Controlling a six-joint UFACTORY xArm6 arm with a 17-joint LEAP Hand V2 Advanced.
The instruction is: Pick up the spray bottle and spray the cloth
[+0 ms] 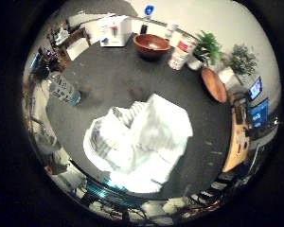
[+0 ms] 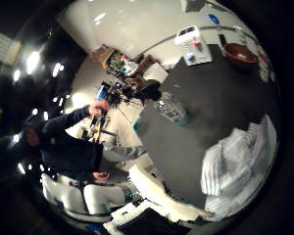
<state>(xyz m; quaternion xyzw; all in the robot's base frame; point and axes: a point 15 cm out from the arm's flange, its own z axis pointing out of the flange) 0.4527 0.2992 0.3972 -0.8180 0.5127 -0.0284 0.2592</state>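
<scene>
The spray bottle is clear with a dark spray head and stands on the dark grey table near one edge. It also shows in the thumb side view. The white striped cloth lies crumpled on the table, close below the palm and away from the bottle. It shows in the thumb side view too. My right hand hangs above the table. Its white fingers reach in at the picture's edge, relaxed, with nothing between them.
A brown bowl, a white container, two potted plants and a brown oval dish stand along the far side of the table. A white box stands at the far corner.
</scene>
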